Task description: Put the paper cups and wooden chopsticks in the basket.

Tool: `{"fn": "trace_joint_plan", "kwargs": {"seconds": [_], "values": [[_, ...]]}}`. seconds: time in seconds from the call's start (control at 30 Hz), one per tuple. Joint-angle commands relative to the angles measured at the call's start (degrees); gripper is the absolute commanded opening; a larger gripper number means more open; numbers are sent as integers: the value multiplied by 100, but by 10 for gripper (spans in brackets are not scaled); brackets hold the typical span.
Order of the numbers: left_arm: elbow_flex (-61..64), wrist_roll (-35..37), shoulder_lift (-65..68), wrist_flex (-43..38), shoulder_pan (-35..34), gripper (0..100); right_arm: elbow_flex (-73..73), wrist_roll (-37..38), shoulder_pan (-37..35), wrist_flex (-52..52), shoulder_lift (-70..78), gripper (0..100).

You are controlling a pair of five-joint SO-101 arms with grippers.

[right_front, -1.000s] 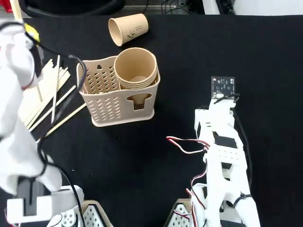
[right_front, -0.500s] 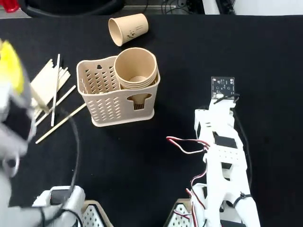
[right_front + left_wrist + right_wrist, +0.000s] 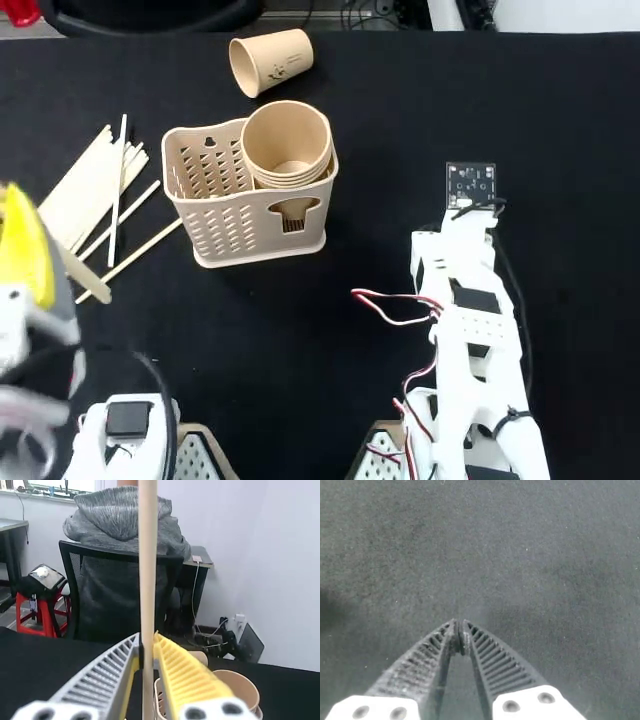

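Moved: your left arm has swung back from over the loose chopsticks toward the near left corner of the table. The pile it covered a second ago now lies in plain sight. Your right arm sits where it was.
Left gripper: it is clamped on one held chopstick. In the left wrist view the stick stands upright between the grey finger and the yellow finger and runs well past the tips.
Held chopstick, from above: you see it at the far left, on the near side of the pile and well apart from the basket.
Loose chopsticks: they lie fanned on the table left of the basket. One long stick ends just beside the basket's left front corner.
Basket: it stands upright left of the table's middle.
Stacked cups: they stand nested in the basket's right compartment, mouths up.
Lying cup: it rests on its side behind the basket, mouth toward the left.
Writing: the lying cup carries a small dark print on its side, too small for you to read.
Right gripper: its fingers are pressed together with nothing between them, over bare black table and well right of the basket.
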Motion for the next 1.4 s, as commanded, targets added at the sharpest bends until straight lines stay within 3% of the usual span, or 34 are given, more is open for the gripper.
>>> {"fn": "trace_joint_plan", "kwargs": {"seconds": [0.0,0.1,0.23,0.37,0.53,0.87,1.07,1.2,1.37], "values": [[3776,-26,-1389,-2418,31,29,-22,9,-88,-105,-145,12],[5886,-26,-2505,-4633,31,29,-22,9,-88,-105,-145,12],[7802,-18,-3279,-7349,40,29,-40,9,-88,-105,-145,12],[8558,-26,-3015,-8659,479,29,-48,9,-88,-114,-145,12],[8629,-35,-2286,-8738,1042,29,-48,9,-88,-114,-145,12],[8734,-35,-1143,-8642,1086,30,-48,9,-88,-114,-145,12],[8585,0,-1125,-7895,1095,197,-57,18,-88,-114,-145,12],[8013,-35,-1073,-7130,1042,198,-57,18,-88,-114,-145,12],[6510,-35,-967,-5451,611,198,-40,18,-88,-114,-154,12]]}}
